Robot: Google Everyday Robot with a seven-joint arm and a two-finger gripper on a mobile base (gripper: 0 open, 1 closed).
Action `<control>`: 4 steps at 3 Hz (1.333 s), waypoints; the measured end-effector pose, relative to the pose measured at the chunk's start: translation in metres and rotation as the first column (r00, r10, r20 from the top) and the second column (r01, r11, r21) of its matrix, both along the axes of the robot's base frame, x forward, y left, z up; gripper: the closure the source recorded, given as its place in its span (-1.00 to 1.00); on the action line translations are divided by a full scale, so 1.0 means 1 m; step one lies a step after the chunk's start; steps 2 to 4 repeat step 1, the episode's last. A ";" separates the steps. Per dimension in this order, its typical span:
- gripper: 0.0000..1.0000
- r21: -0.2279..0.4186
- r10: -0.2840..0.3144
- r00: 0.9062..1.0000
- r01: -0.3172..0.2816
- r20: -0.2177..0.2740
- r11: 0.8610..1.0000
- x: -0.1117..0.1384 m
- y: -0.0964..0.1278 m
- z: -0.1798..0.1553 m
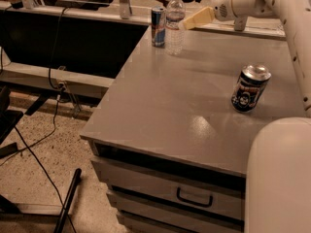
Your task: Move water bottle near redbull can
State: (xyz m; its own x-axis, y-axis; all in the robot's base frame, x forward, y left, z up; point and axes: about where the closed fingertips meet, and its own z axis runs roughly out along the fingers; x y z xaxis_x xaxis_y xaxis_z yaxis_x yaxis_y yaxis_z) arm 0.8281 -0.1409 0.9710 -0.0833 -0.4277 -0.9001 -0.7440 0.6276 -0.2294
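Note:
The water bottle [175, 24], clear with a white cap, stands upright at the far left of the grey table [184, 106]. The redbull can [158, 26], slim and blue-and-silver, stands just left of it, almost touching. My gripper [187, 24] reaches in from the upper right on the white arm. Its cream fingers [198, 18] end just right of the bottle, level with its upper half. The gripper is open and holds nothing.
A wider dark can with a round white logo [249, 88] stands at the right of the table. The arm's white body [279, 178] fills the lower right corner. Drawers [194, 195] sit under the table's front edge. Cables and a pole lie on the floor at left.

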 end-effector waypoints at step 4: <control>-1.00 0.000 0.000 1.000 0.000 0.000 1.000 0.000 0.000 0.000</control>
